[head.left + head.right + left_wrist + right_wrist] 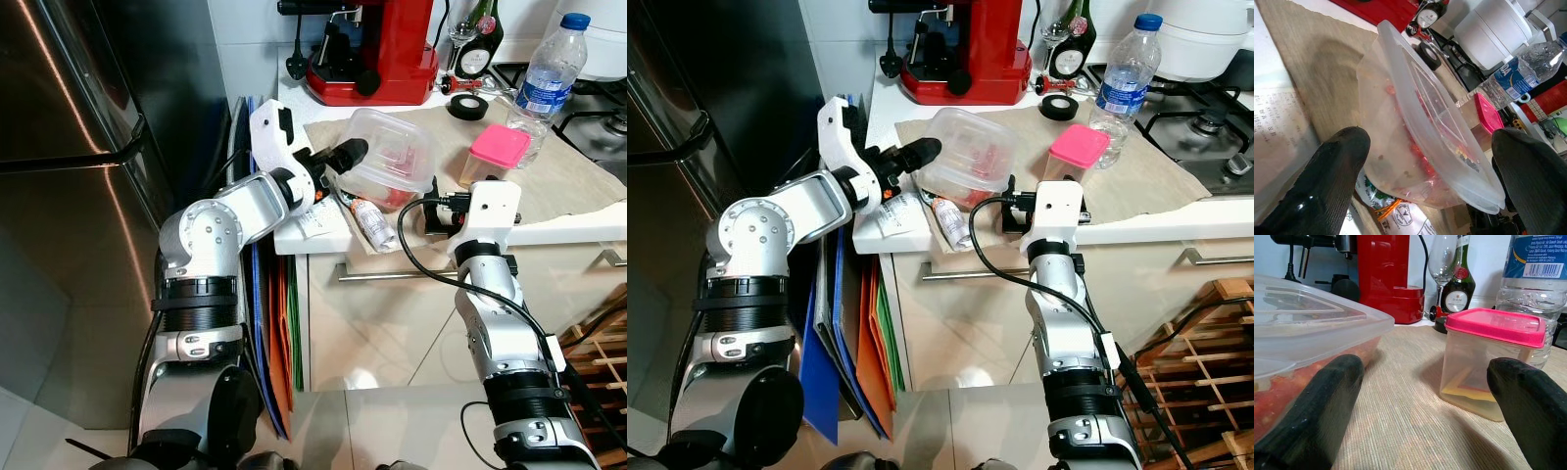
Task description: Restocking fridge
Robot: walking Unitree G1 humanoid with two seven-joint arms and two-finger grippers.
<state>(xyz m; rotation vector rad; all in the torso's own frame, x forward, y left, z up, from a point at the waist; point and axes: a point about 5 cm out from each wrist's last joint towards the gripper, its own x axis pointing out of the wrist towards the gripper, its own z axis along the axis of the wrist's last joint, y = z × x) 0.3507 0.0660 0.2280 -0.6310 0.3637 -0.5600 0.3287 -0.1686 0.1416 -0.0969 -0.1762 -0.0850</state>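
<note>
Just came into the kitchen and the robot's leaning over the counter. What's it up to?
It stands at the counter beside the closed fridge. Its left gripper is open, its fingers either side of a clear lidded container with red food inside, not yet closed on it. Its right gripper is open too, at the counter edge, facing the pink-lidded tub. A water bottle stands behind the tub.

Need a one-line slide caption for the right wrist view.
Right claw open on the counter mat, facing the pink-lidded tub beside the clear food container.
</note>
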